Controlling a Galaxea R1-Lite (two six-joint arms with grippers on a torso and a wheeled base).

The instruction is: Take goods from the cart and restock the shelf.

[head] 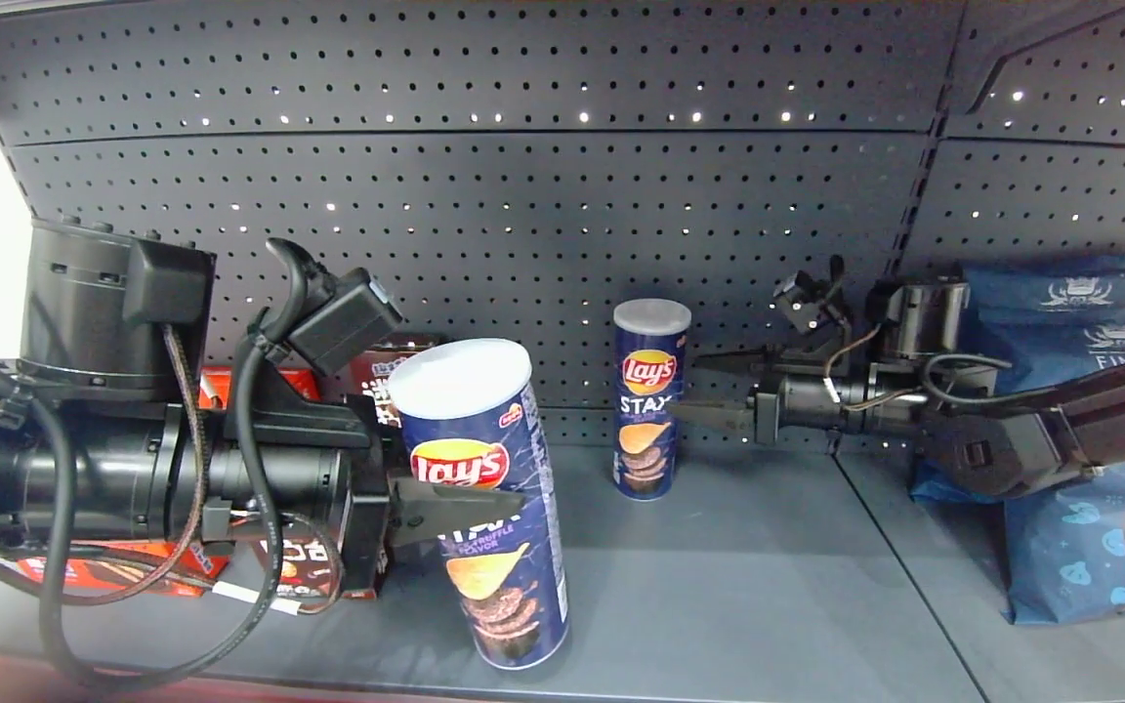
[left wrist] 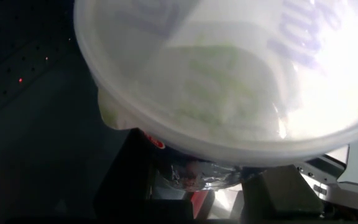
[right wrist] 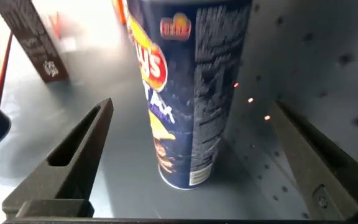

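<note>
**Near can could tip at the shelf edge**

Nearest to the robot, the left gripper [head: 496, 503] held the near can [head: 514, 586] at about the middle of its height. One dark finger lay across its front and the other was hidden behind it. The can was close to the front edge of the shelf [head: 738, 566], and it seemed to lean, with its lid toward the robot's left. I could not tell whether its base already sat flat on the shelf. In my judgement this was the main risk. If the fingers let go while the can leaned, it could fall over and roll, and the front edge was near enough for it to drop off the shelf. The boxes [head: 382, 376] stood just behind the left arm and left little room on that side, so a sideways pull could also push them.

Farther back, the far can [head: 648, 410] stood upright near the back wall [head: 523, 215], free of any grip. The right gripper [head: 687, 386] was just beside it on the robot's right, its fingers spread wide with nothing in them. In the right wrist view the can stood ahead of the gap between them. A tall, narrow can is easy to knock, so a small turn of that wrist could tip it, or a finger could scrape the wall. The right arm lay in front of the bags [head: 1090, 527], and a careless retreat could drag them.
</note>
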